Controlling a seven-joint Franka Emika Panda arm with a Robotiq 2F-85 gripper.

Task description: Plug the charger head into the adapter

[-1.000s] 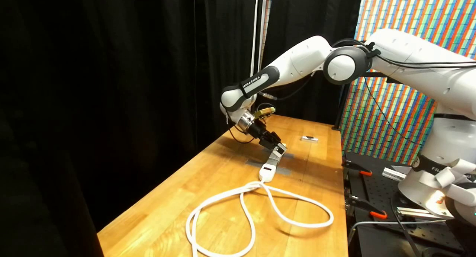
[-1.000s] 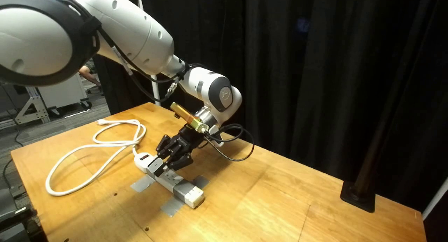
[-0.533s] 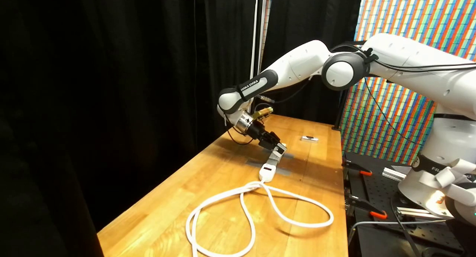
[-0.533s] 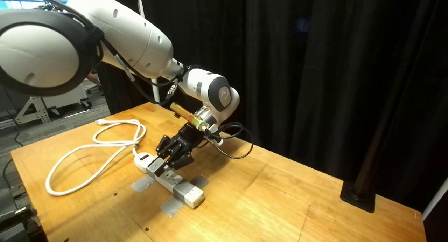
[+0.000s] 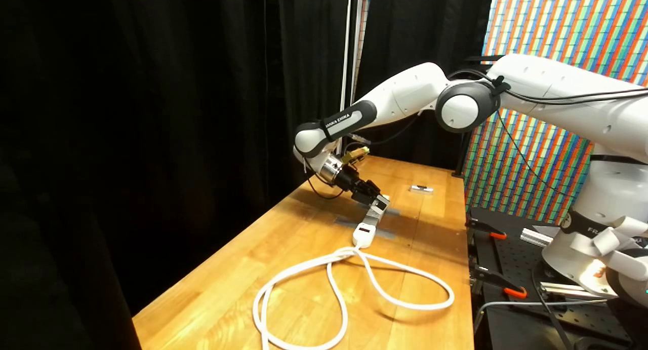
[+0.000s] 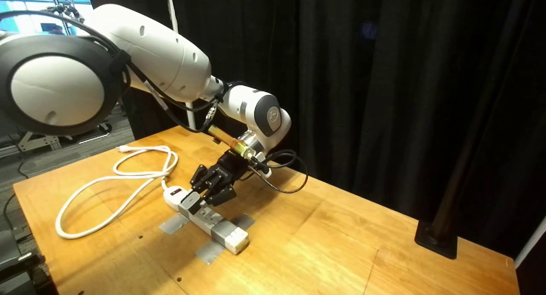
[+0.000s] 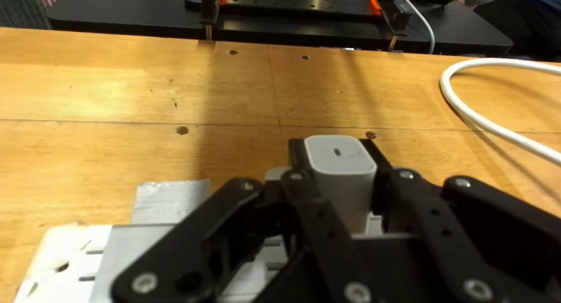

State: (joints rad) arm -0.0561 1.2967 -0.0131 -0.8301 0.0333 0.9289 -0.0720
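The charger head [image 7: 339, 156] is a small white block with a slot in its top face, standing nearly upright in the wrist view. My gripper [image 7: 336, 165] is shut on it, with one black finger at each side. The adapter is a white power strip [image 6: 207, 220] taped flat to the table with grey tape. The charger head also shows in an exterior view [image 6: 190, 200], over the strip near its cable end. Its lower end is hidden by the gripper, so I cannot tell whether its prongs sit in a socket. Open sockets show on the strip left of the gripper in the wrist view.
The strip's thick white cable [image 6: 106, 179] lies in loops on the wooden table [image 6: 341, 243]. A small silver object [image 5: 421, 189] lies at the far part. A black post base [image 6: 436, 239] stands near one edge. Orange-tipped clamps [image 5: 496, 233] sit along another edge.
The arm's elbow has sunk steadily and the wrist has shifted slightly. The gripper and charger head stay at almost the same place over the strip.
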